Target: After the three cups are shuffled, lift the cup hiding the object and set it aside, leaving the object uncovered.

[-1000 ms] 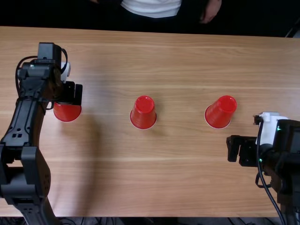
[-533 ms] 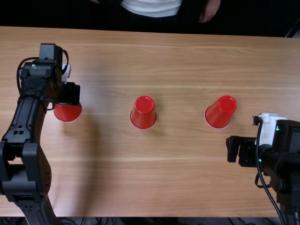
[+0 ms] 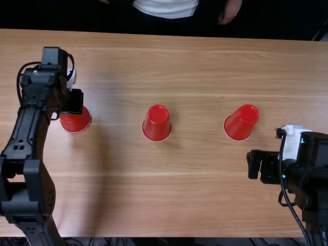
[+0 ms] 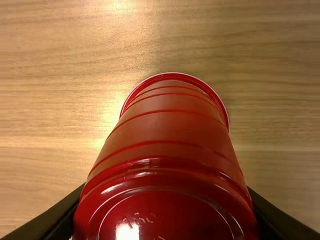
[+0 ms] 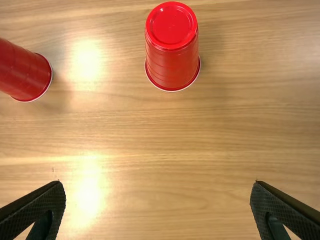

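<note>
Three red cups stand upside down in a row on the wooden table (image 3: 195,61). My left gripper (image 3: 69,109) is shut on the left cup (image 3: 78,123), its black fingers pressed against both sides of the left cup (image 4: 170,150) near its base. The rim has not left the table. The middle cup (image 3: 157,123) and right cup (image 3: 241,123) stand free. My right gripper (image 3: 259,165) hangs open on the near side of the right cup (image 5: 172,47), apart from it, with the middle cup (image 5: 22,70) off to one side.
A person sits across the table at the far edge (image 3: 164,7), hands off the cups. Bare wood lies between the cups and in front of them toward the near edge.
The left gripper's fingers have closed in on the left cup, and the cup has shifted slightly to the right. The right arm and the other two cups have stayed put.
</note>
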`<state>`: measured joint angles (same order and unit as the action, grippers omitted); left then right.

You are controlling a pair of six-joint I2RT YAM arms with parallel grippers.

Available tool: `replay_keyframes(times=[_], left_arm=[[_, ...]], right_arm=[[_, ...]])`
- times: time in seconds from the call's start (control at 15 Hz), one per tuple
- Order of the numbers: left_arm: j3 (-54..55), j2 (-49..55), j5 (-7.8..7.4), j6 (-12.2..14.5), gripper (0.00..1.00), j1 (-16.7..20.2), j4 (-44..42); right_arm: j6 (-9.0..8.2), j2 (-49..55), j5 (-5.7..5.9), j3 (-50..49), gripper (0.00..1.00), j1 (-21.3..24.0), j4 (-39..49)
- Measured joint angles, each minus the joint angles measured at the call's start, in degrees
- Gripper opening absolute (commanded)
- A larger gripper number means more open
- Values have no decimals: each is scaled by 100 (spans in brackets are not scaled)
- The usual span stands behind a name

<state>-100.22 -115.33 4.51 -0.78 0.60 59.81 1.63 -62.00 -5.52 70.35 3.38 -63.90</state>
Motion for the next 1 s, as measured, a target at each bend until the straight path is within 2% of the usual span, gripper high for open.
replay_keyframes(times=[0.47, 0.6, 0.67, 0.8, 1.0], left_arm=[[0, 1545, -2, -216, 12, 122, 599], [0, 1904, -4, -251, 12, 479, 743], [0, 2052, 0, -267, 12, 813, 817], [0, 2133, 83, -293, 12, 1283, 852], [402, 2203, 90, -306, 12, 1447, 839]], right_arm=[[-2, 0, 0, 0, 100, -76, -7], [-2, 0, -2, 0, 100, -74, -2], [-2, 0, 0, 0, 100, -76, -4], [-2, 0, 0, -2, 100, -76, -4], [-2, 2, 2, -72, 100, -76, -11]])
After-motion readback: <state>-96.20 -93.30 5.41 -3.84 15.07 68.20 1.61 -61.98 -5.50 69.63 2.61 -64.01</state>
